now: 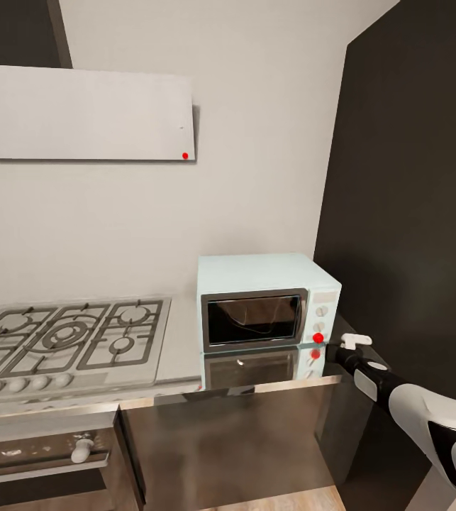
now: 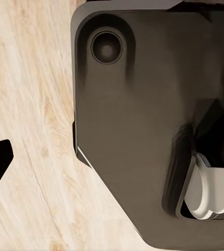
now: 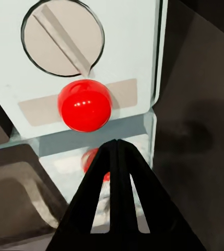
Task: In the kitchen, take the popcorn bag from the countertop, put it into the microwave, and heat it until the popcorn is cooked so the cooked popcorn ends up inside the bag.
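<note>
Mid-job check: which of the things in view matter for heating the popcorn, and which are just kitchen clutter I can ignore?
Matters for the job:
microwave, door shut
red button on its panel
right gripper, shut, fingertips just short of that button
countertop under the microwave

Just there:
gas hob
built-in oven
range hood

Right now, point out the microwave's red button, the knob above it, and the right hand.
Red button [image 3: 84, 105], right wrist view, its dome.
Knob [image 3: 63, 34], right wrist view, its face.
Right hand [image 3: 117, 144], right wrist view, closed fingertips.
</note>
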`<state>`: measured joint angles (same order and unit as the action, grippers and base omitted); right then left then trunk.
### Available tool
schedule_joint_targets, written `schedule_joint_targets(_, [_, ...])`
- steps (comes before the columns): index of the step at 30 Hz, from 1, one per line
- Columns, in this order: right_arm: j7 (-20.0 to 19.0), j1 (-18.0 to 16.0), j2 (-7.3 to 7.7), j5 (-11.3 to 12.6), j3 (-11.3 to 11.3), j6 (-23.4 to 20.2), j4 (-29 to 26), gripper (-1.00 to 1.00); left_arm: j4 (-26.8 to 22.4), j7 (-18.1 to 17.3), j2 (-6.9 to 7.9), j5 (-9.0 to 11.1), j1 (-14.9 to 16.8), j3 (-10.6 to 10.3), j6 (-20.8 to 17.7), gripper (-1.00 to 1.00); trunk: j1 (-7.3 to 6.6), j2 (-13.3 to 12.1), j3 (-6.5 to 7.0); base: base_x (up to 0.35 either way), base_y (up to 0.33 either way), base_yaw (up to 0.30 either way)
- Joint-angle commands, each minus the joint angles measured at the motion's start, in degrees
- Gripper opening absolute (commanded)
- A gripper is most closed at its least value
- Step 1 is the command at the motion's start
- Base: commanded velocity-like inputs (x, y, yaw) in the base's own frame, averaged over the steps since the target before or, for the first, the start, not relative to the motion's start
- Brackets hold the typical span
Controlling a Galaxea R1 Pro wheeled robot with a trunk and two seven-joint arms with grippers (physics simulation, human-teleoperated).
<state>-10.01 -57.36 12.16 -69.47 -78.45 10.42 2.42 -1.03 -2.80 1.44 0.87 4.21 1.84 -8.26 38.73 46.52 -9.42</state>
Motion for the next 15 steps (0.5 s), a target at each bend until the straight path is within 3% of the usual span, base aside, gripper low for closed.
schedule_joint_targets(1, [-0.1,0.0,0.06,-0.2,-0.4,0.1,0.1,-1.0,-0.1,-0.2,0.02,0.1,0.0,0.2,-0.3,1.0,0.01,0.1,-0.09,0.0,0.0,0.0])
schedule_joint_targets(5, [-0.4,0.0,0.06,-0.2,-0.4,0.1,0.1,-1.0,-0.1,-0.2,0.02,0.1,0.0,0.2,-0.3,1.0,0.01,0.1,-0.09,0.034,0.0,0.0])
schedule_joint_targets(10, [-4.5,0.0,0.06,-0.2,-0.5,0.0,0.1,-1.0,-0.1,-0.2,0.05,0.1,0.0,0.2,-0.3,1.0,0.01,0.1,-0.09,0.146,0.0,0.0])
schedule_joint_targets(15, [-4.8,0.0,0.06,-0.2,-0.5,0.0,0.0,-1.0,-0.1,-0.2,0.02,0.1,0.0,0.2,-0.3,1.0,0.01,0.1,-0.09,0.012,0.0,0.0])
